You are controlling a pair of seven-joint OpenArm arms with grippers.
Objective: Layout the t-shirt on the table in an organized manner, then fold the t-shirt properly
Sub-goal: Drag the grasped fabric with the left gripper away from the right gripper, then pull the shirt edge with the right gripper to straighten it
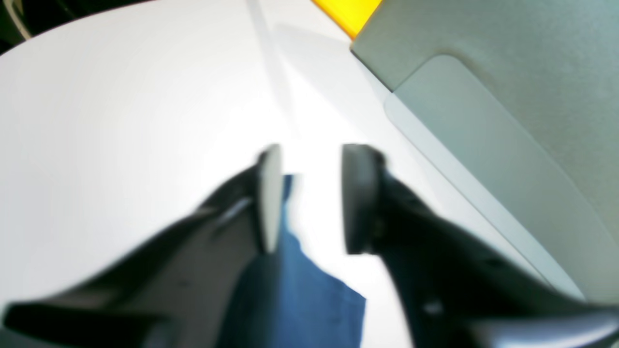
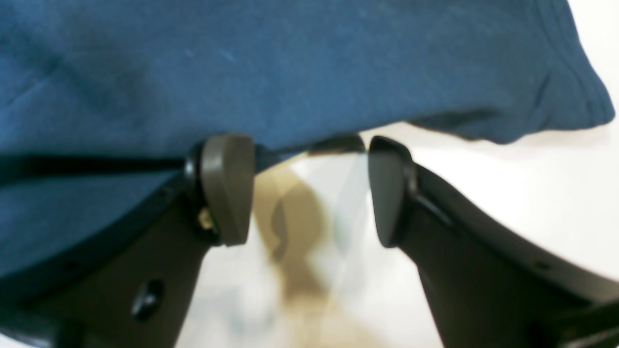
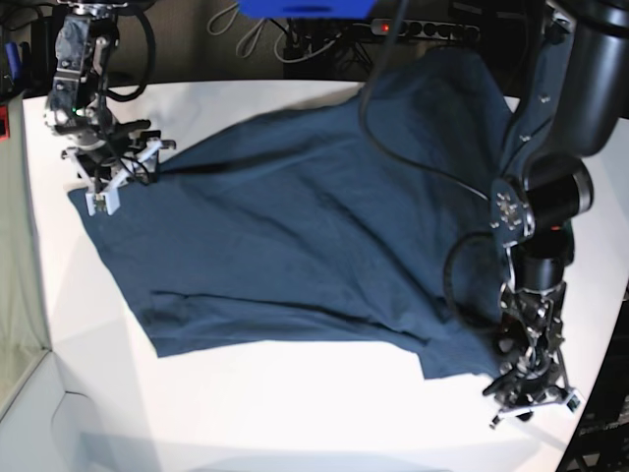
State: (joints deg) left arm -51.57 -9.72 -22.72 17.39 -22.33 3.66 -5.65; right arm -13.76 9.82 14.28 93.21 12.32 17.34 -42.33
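Observation:
The dark navy t-shirt (image 3: 295, 236) lies spread but creased across the white table (image 3: 246, 413), one part draped up toward the back right. At the shirt's front right corner, my left gripper (image 3: 533, 398) is tilted. In its wrist view the left gripper (image 1: 313, 159) stands open, with a strip of the t-shirt (image 1: 300, 295) lying beside the left finger and white table (image 1: 121, 121) in the gap. At the shirt's far left edge, my right gripper (image 3: 106, 187) is open. Its wrist view shows the right gripper (image 2: 307, 150) at the t-shirt (image 2: 290, 72) hem, nothing clamped.
A grey panel (image 1: 508, 96) and a yellow piece (image 1: 348, 12) lie beyond the left gripper. Cables and a power strip (image 3: 423, 28) run along the back. A grey surface (image 3: 15, 246) borders the table's left side. The table's curved front edge is close to the left gripper.

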